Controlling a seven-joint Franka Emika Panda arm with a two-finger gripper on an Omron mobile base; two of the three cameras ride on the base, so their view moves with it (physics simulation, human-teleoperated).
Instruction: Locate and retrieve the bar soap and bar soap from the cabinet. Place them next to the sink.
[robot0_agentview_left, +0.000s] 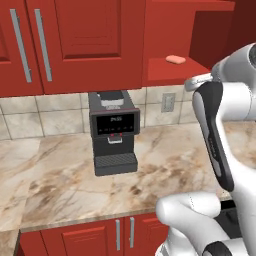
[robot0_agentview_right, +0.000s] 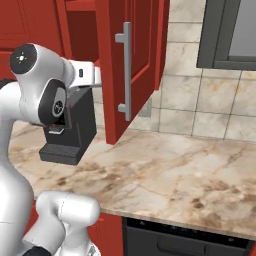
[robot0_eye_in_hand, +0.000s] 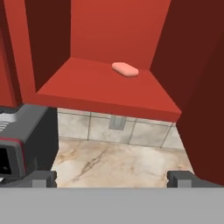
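Gripper (robot0_eye_in_hand: 112, 177) jaws spread fully wide, nothing between them, touching nothing; the two dark fingertips (robot0_eye_in_hand: 43, 177) sit at the far left and right of the bottom of the hand view with bare counter showing between. Claw points toward the open cabinet (robot0_eye_in_hand: 109, 87), below and short of the shelf edge. One bar soap (robot0_eye_in_hand: 125, 69), the flat rounded salmon-pink one, lies flat on the red shelf toward the back, right of centre, apart from the side walls; also seen in the left base view (robot0_agentview_left: 175, 59) on the shelf, above and left of the arm. Second, reddish-brown bar can't be made out. Cabinet door (robot0_agentview_right: 131, 65) hangs open, long silver bar handle (robot0_agentview_right: 124, 71) facing the right base camera, door just right of the arm's wrist. Black coffee machine (robot0_agentview_left: 114, 131) stands on the marble counter (robot0_agentview_left: 60, 170) under the closed cabinets, left of the open one; its corner shows at the left edge of the hand view. Wall outlet (robot0_agentview_left: 168, 102) on the tile backsplash under the shelf. In the left base view the hand itself is blocked by the arm's white forearm.
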